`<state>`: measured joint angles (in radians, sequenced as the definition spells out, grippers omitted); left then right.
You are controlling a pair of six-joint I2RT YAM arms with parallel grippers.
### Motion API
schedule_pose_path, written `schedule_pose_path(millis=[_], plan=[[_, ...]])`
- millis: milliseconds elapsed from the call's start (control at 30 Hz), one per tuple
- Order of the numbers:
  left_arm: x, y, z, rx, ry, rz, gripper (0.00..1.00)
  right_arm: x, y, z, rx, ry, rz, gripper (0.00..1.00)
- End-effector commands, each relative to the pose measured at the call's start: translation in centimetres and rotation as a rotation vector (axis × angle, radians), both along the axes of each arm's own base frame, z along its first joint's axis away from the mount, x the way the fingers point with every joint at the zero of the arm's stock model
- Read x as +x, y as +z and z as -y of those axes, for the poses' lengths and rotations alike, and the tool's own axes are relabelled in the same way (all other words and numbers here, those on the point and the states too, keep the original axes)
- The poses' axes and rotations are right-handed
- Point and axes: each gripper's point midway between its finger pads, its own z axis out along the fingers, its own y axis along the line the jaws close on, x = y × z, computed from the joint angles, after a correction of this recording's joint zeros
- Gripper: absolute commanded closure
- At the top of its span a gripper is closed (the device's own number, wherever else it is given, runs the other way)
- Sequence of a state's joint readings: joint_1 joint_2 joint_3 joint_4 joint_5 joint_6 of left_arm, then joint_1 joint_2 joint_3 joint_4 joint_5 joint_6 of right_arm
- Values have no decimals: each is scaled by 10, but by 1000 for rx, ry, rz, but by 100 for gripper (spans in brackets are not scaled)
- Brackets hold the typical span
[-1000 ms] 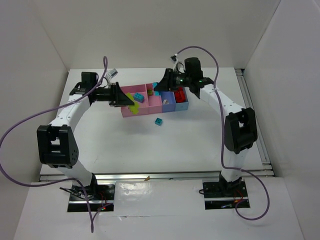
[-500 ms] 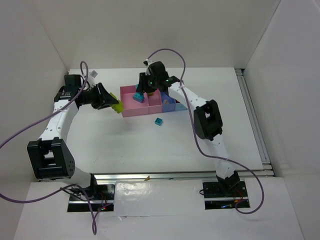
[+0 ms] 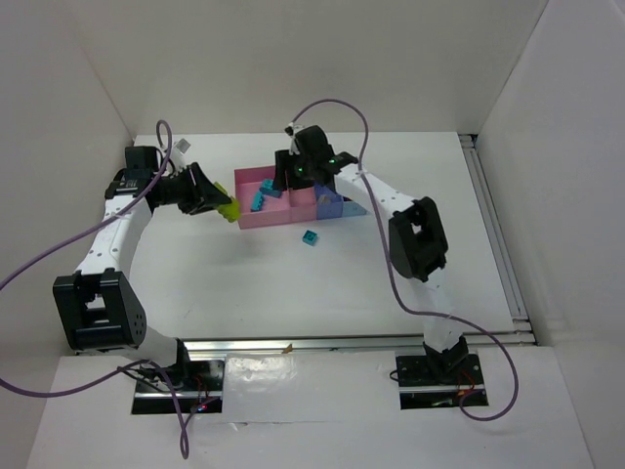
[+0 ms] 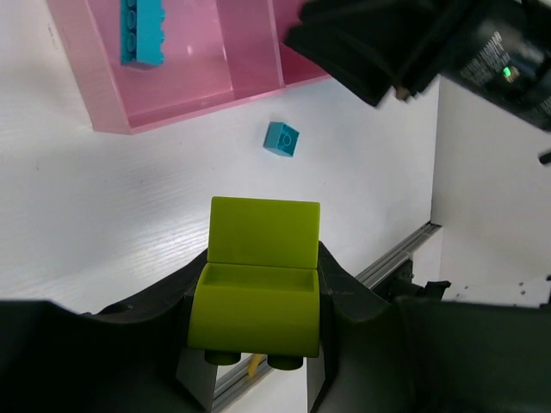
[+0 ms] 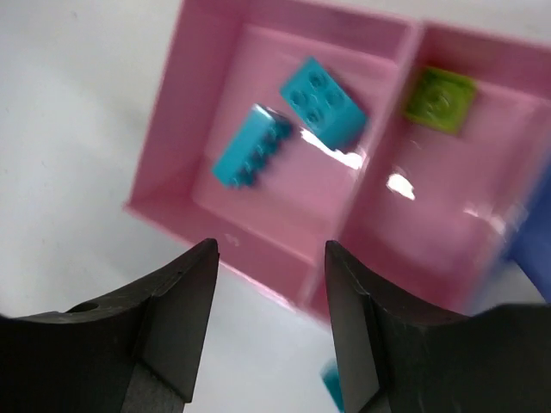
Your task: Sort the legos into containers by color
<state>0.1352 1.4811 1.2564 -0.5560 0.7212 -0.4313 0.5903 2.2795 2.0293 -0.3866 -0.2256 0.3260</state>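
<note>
White table (image 3: pixel 244 283), left fingers (image 4: pixel 362 327) clamped on yellow-green lego (image 4: pixel 258 275), right fingers (image 5: pixel 172 318) parted, empty, above pink bin (image 5: pixel 164 138)

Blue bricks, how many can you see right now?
3. One blue brick and a second lie in the left pink bin; a third sits on the table. More may hide under the right arm.
</note>
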Motion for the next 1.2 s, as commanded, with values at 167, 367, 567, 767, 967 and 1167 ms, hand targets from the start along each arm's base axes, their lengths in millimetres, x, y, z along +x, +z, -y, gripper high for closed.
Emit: schedule_pose_path(millis=[167,367,567,767,967,1167], plan=[[10,17,-2,-14,27,55,100,-84,23,117,-255,-234,106,18],[14,19,-4,-14,45,62,100,-134,-38,112,-348,-190,49,3],[12,17,0,-16,36,51,100,-125,-76,90,-415,-140,79,5],[10,16,0,-11,31,47,100,-103,-99,89,-469,-157,102,14],[11,15,-1,-5,37,47,100,-85,-103,82,-445,-174,112,29],[13,15,-2,-5,37,47,100,-86,-80,83,-416,-182,139,60]])
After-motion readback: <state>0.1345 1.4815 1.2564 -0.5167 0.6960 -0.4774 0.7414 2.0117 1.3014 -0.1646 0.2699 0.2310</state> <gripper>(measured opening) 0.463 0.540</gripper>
